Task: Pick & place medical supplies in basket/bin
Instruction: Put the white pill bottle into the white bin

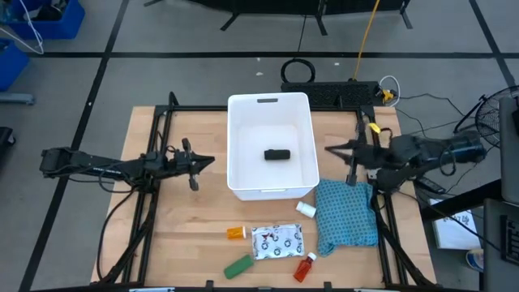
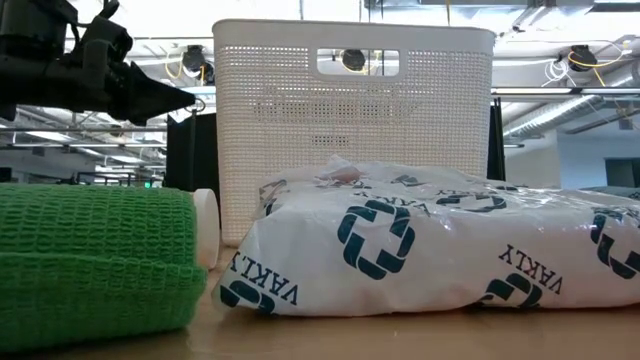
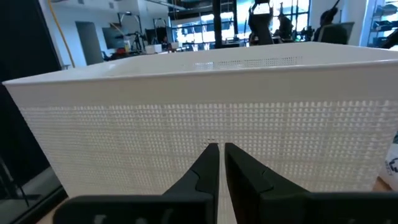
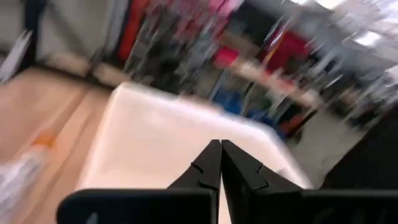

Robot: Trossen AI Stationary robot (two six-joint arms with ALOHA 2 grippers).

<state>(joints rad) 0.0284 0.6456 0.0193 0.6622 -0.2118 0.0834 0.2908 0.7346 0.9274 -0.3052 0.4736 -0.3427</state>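
A: Where do the supplies sit?

B: In the high view the white bin (image 1: 271,146) fills the middle of the frame, and one black item (image 1: 277,155) lies on its floor near the centre. The rest are on the wood below it: a white bottle (image 1: 306,209) just off the bin's lower right corner, an orange bottle (image 1: 236,233), a printed white pouch (image 1: 276,241), a green piece (image 1: 238,265) at lower centre, and a red bottle (image 1: 304,267) to the right of that.

A: And the cloth?

B: The teal cloth (image 1: 346,215) is at lower right, beside the white bottle.

A: The grippers?

B: The left gripper (image 1: 209,162) is at mid left, just off the bin's left wall. Its wrist view shows the fingers (image 3: 205,171) pressed nearly together with nothing between them, facing the mesh wall (image 3: 186,130). The right gripper (image 1: 329,148) is at mid right, beside the bin's right wall, its fingers (image 4: 208,165) likewise closed and empty.

A: The low view?

B: The pouch (image 2: 430,245) lies across the foreground with the green piece (image 2: 95,255) at left, the bin (image 2: 355,110) behind.
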